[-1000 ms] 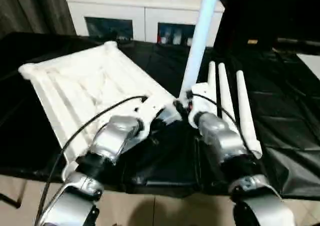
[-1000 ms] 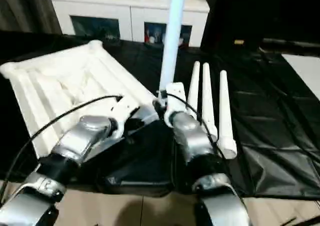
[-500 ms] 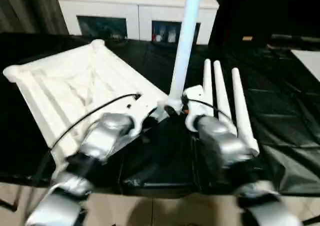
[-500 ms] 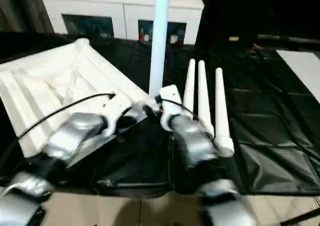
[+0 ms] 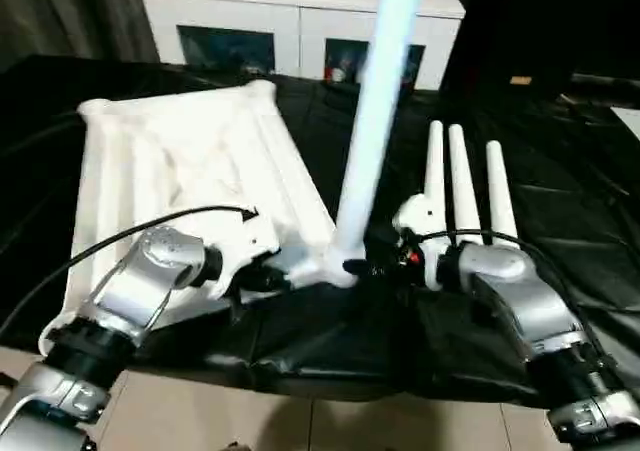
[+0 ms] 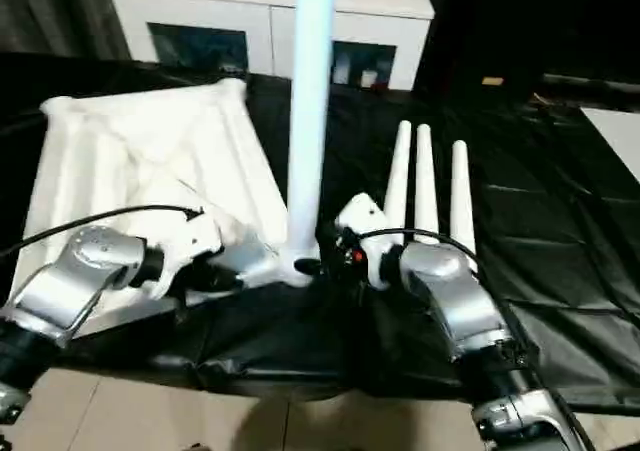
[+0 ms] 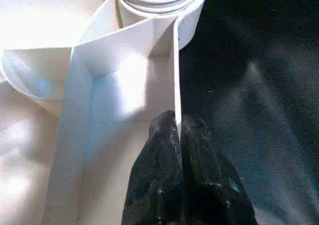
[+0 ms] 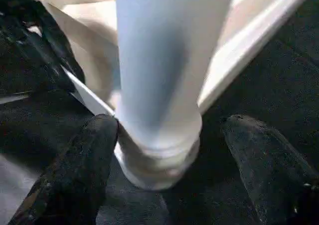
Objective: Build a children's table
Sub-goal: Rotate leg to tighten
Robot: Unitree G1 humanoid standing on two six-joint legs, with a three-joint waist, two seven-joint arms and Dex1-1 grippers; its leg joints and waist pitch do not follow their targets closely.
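At the tabletop's (image 5: 190,161) near corner, left gripper (image 7: 175,130) pinching its rim, right gripper (image 8: 164,150) spread round the upright leg (image 5: 375,121).

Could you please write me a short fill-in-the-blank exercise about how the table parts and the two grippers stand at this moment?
1. The upright leg stands in a corner socket of the table top, whose ribbed underside faces ____.
2. The number of spare legs lying side by side on the black sheet is ____.
3. The left gripper is shut on a thin ____ of the table top.
4. The right gripper has its fingers ____ on either side of the upright leg's base.

Missing words: up; three; rib; open
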